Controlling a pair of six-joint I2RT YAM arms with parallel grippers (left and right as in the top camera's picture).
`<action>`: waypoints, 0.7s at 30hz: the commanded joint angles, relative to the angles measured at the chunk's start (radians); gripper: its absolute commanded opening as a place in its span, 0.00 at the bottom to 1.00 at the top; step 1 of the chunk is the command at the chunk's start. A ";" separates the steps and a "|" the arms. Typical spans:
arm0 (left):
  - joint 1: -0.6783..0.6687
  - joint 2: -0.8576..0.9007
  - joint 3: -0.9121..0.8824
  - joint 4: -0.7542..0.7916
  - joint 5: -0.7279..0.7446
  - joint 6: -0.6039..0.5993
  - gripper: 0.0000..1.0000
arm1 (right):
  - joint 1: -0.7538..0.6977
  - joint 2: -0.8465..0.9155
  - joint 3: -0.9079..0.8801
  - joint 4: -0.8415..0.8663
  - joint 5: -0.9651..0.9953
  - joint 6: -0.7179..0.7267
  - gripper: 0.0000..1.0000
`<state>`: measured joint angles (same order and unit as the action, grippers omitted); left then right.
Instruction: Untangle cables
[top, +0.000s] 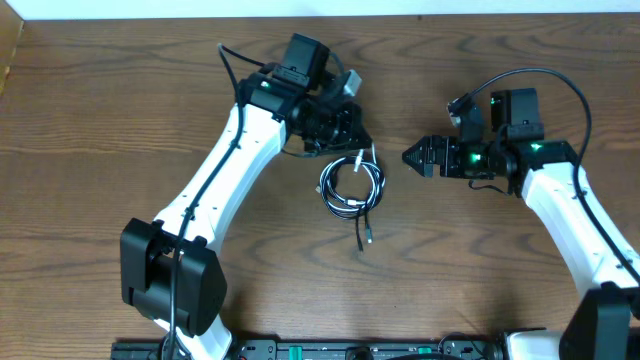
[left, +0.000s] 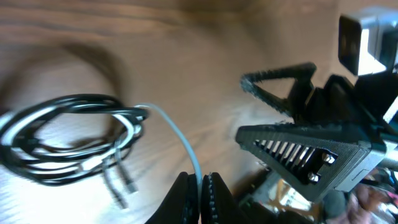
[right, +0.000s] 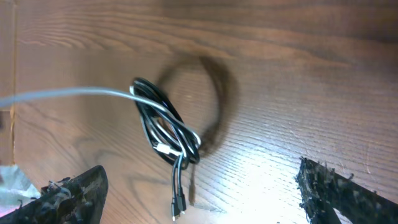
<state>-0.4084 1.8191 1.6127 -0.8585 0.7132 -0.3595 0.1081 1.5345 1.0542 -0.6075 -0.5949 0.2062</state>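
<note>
A tangled coil of black and white cables (top: 352, 186) hangs by its white strand below my left gripper (top: 356, 138), near the middle of the table. In the left wrist view the left gripper (left: 199, 190) is shut on the white cable (left: 180, 140), which runs to the coil (left: 68, 140). In the right wrist view the coil (right: 168, 127) seems lifted off the wood, with its shadow set apart, and two plug ends (right: 178, 208) dangle. My right gripper (top: 412, 157) is open and empty, just right of the coil, its fingers wide apart (right: 199, 205).
The wooden table (top: 480, 280) spreads all around. My right gripper's fingers (left: 298, 134) show close by in the left wrist view. A light wall edge (top: 300, 8) runs along the back.
</note>
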 joint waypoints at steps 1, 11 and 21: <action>0.012 0.004 0.009 -0.018 -0.137 0.027 0.07 | 0.005 0.026 0.013 0.002 -0.004 0.018 0.94; -0.058 0.041 -0.003 0.013 -0.402 0.025 0.10 | 0.004 0.037 0.013 -0.023 0.074 0.017 0.89; -0.076 0.070 -0.005 0.103 -0.621 0.026 0.71 | 0.004 0.037 0.013 -0.049 0.114 0.013 0.92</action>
<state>-0.4862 1.8786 1.6108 -0.7559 0.1905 -0.3401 0.1081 1.5650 1.0542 -0.6544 -0.4957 0.2180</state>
